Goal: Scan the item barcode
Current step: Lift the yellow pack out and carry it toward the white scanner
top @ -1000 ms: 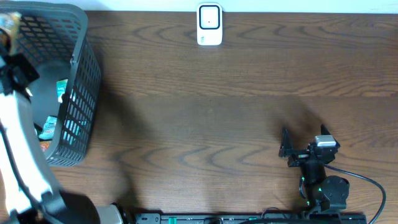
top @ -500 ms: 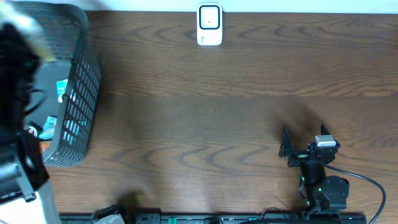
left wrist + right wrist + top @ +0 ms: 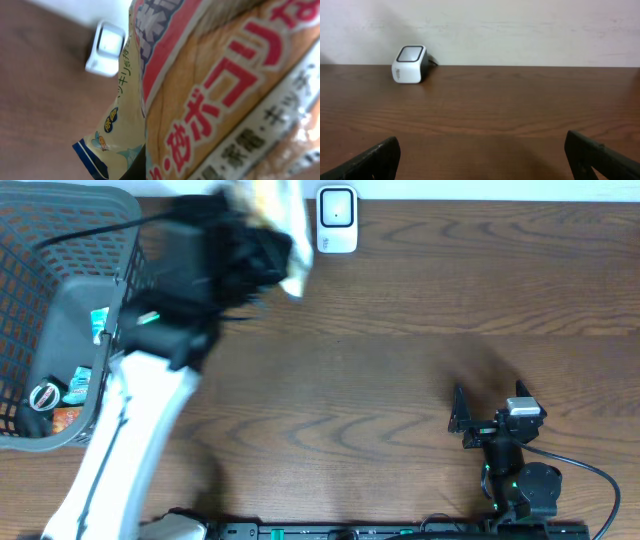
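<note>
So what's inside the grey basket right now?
A teal packet by the right wall, a second teal packet, a round ringed item and an orange packet near the front. The left arm covers part of the basket's right wall.

Below and left of the small white box-shaped scanner (image 3: 337, 220), the left arm (image 3: 130, 445) has a long smooth white link, a blocky black wrist housing (image 3: 200, 265) with a green mark (image 3: 148, 318), and a thin black cable (image 3: 90, 232). Below and right of the scanner, the right arm (image 3: 515, 470) is black and compact, with a silver-grey camera block (image 3: 523, 412), green lights and a looping black cable (image 3: 585, 462).
</note>
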